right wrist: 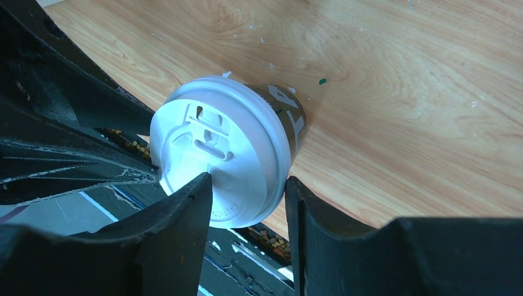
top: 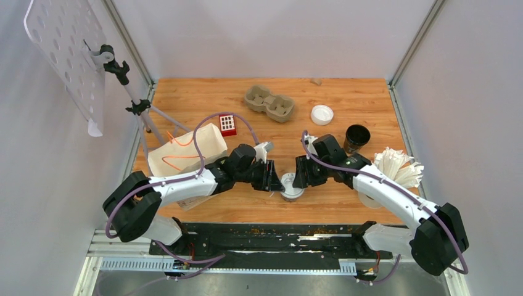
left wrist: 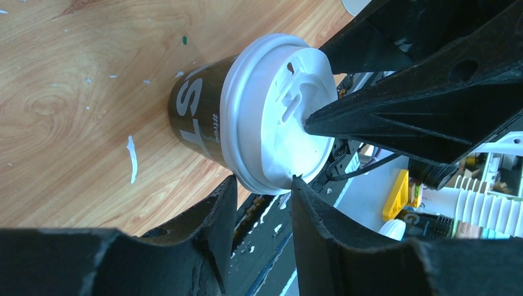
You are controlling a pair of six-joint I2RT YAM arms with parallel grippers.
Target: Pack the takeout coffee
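table (top: 345, 98) of varnished wood, flecked with white paint; cup (left wrist: 196, 120) dark glossy paper; lid (left wrist: 271, 123) smooth white plastic; tray (top: 269, 102) rough grey-brown moulded pulp.

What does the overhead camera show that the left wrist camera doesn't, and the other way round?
Only the overhead view: the pulp cup tray, the paper bag, the red box and both arms whole.
Only the left wrist view: white lettering on the dark side of the lidded cup and the moulded sip opening in its lid.
Both: that cup standing on the wooden table, with the left gripper and right gripper at it from opposite sides.
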